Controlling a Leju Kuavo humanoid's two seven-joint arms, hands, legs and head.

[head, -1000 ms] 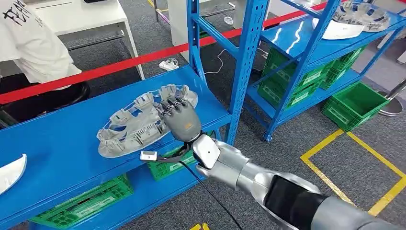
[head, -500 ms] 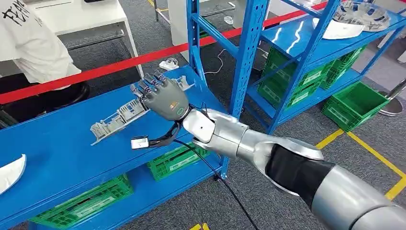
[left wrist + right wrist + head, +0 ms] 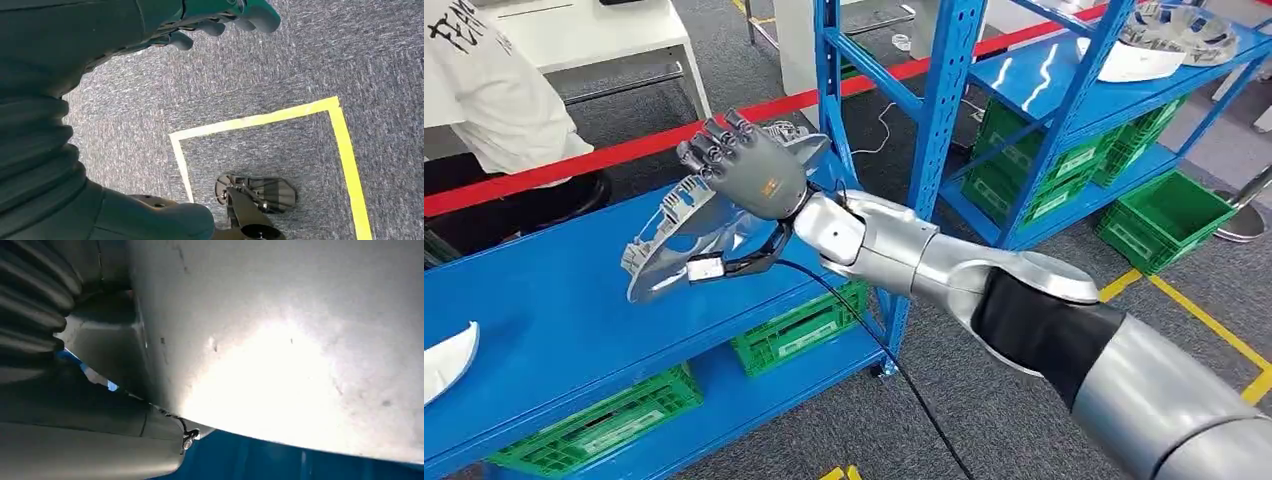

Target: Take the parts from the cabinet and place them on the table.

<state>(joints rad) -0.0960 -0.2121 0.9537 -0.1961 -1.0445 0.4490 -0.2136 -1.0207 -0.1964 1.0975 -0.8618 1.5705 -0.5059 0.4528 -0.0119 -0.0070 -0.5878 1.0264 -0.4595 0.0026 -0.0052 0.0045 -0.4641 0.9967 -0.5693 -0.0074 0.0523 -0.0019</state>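
Blue steel shelving stands around me on grey carpet marked with yellow tape. Nearest, my left hand [image 3: 220, 22] hangs down over the floor, fingers extended and holding nothing. Ahead, my right hand [image 3: 749, 175] grips the grey moulded part [image 3: 679, 235], tilted up on edge over the shelf [image 3: 544, 300]; whether its low rim touches the shelf I cannot tell. At the shelf's near left edge lies a white part [image 3: 446, 360]. Farther right, another rack [image 3: 1064, 80] carries more parts, and a person in white sits behind the red tape [image 3: 654, 135]. I judge the job barely begun: one part grasped, nothing carried off or set down.
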